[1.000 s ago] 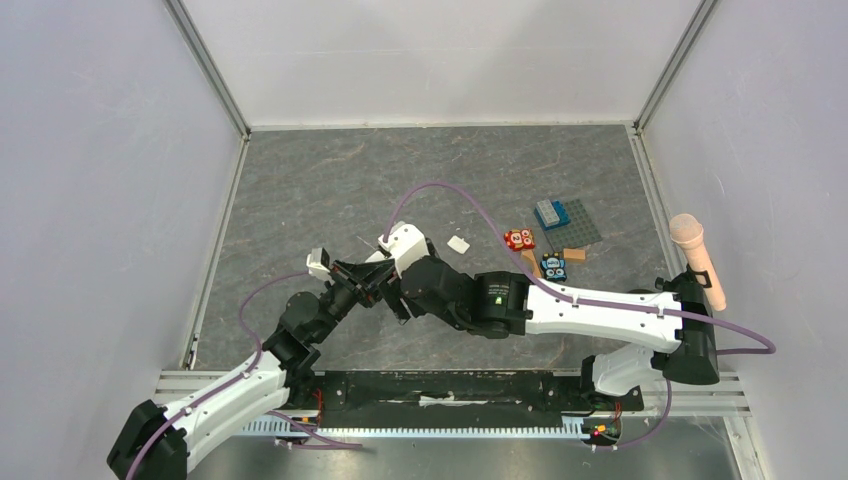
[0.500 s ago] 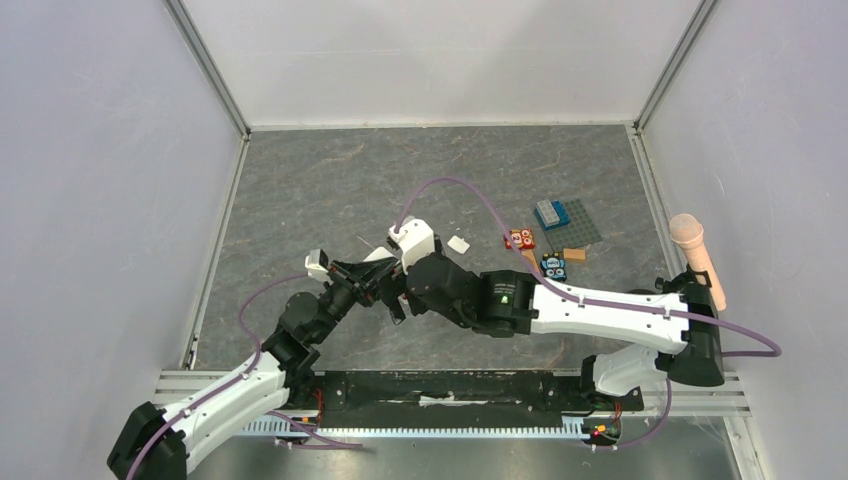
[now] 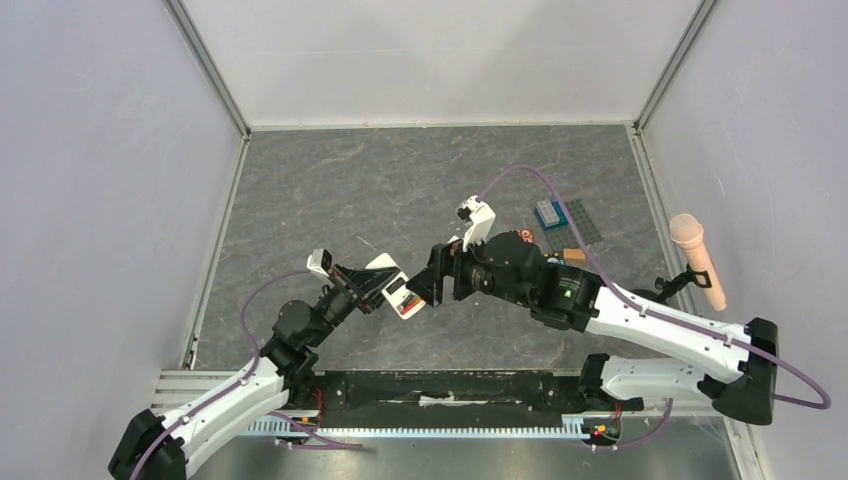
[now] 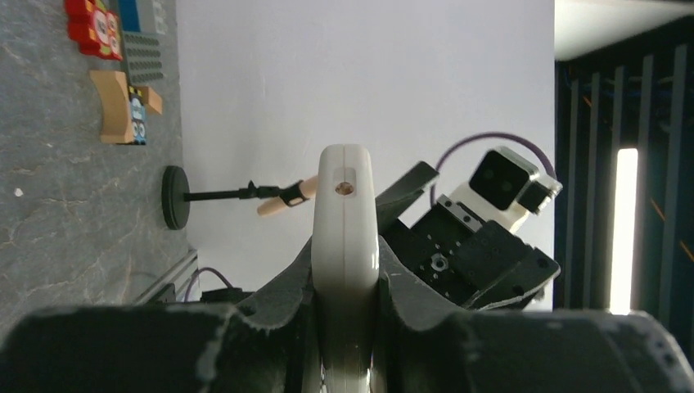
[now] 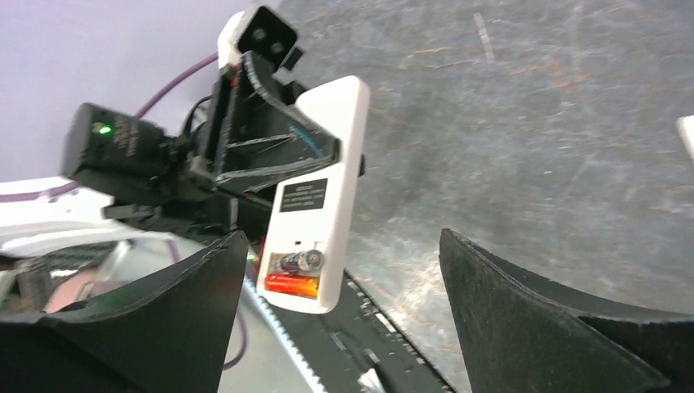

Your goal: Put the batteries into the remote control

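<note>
My left gripper [image 3: 368, 284] is shut on the remote control [image 3: 396, 285] and holds it above the table, open battery bay up. In the left wrist view the remote control [image 4: 346, 229] stands edge-on, clamped between the fingers of the left gripper [image 4: 346, 286]. In the right wrist view the remote control [image 5: 321, 184] shows its uncovered bay. The orange-red battery [image 5: 291, 285] lies flat in it. The dark battery [image 5: 299, 262] sits above it, its silvery end tilted up. My right gripper [image 3: 426, 278] is open just right of the remote and holds nothing; the right gripper [image 5: 341, 237] faces the bay.
A small white piece [image 5: 686, 135] lies on the grey table. Toy bricks [image 3: 548, 213] on a grey plate sit at the right, with a red block [image 4: 94, 29] nearby. A microphone [image 3: 697, 258] on a stand is by the right wall. The metal rail [image 3: 450, 385] runs along the near edge.
My right arm has pulled back to the right, off the remote, and its jaws have opened wider. The remote's back and bay now show. The left gripper has kept its hold.
</note>
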